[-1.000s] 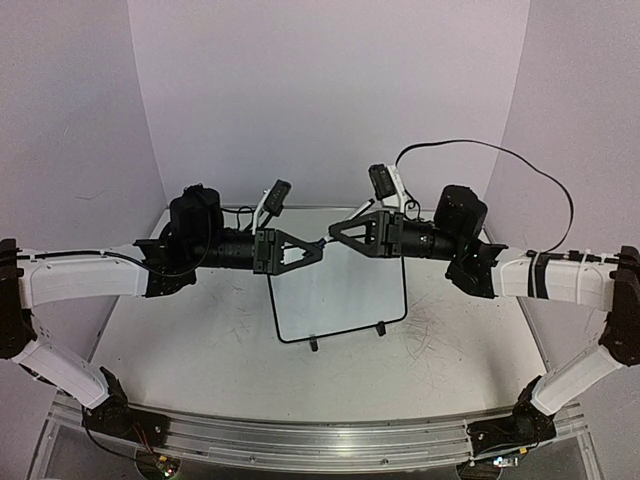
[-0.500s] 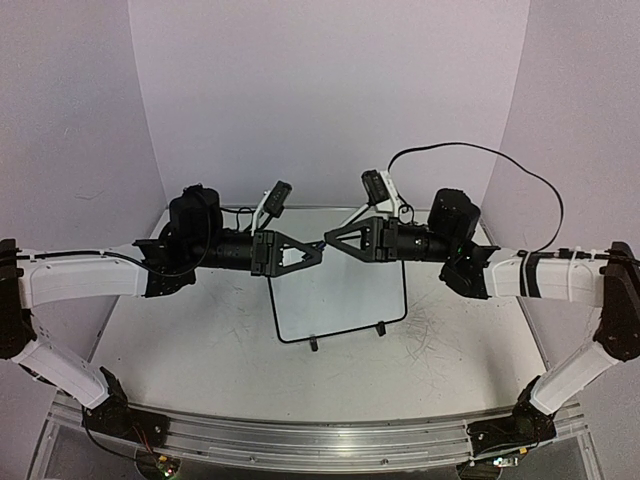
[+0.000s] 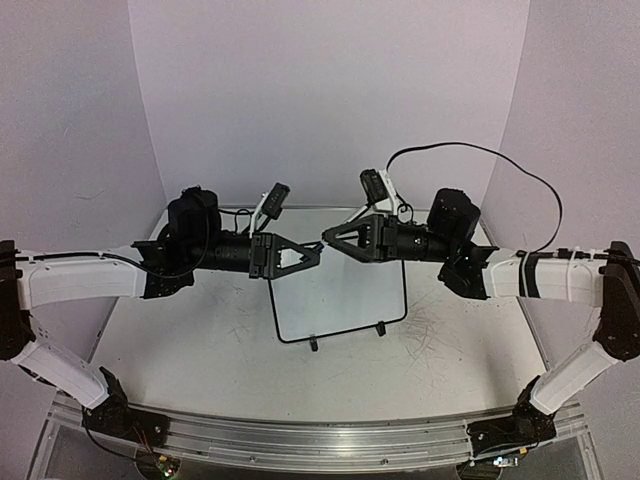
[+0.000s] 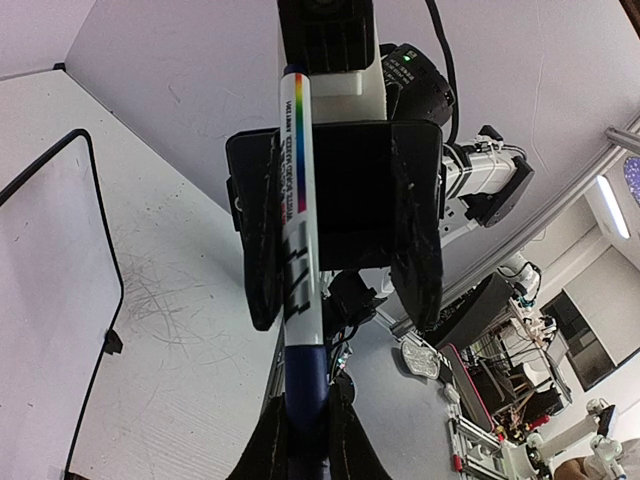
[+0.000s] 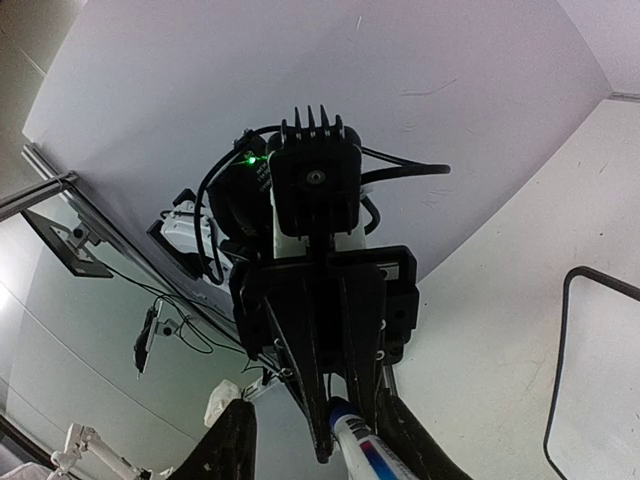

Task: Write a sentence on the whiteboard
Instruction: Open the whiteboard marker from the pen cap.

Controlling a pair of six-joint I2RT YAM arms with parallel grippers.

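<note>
From above, the small rectangular whiteboard (image 3: pixel 340 295) with a thin black rounded frame stands on its two black feet in the middle of the scuffed white counter (image 3: pixel 200 350). Its face leans back. Both arms reach in from the sides above the board's upper edge. The left gripper (image 3: pixel 316 251) and the right gripper (image 3: pixel 328 238) point at each other with their tips almost meeting. This view is too small to show how either pair of jaws is set.

In the left wrist view, a white-barrelled marker (image 4: pixel 300 200) with a dark blue end and a rainbow strip on its label runs up the frame. The left jaws are pressed together on its blue end at the bottom edge. The right gripper (image 4: pixel 340 220) faces the camera with its jaws spread. The marker's barrel lies against one dark pad (image 4: pixel 258 230), with a clear gap to the other. The whiteboard (image 4: pixel 50 260) is on the counter at the left.

In the right wrist view, the right jaws stand apart at the bottom edge with the marker's white end (image 5: pixel 355 440) between them. The left gripper (image 5: pixel 325 330) is straight ahead. A corner of the whiteboard (image 5: pixel 600 380) shows at the right.
</note>
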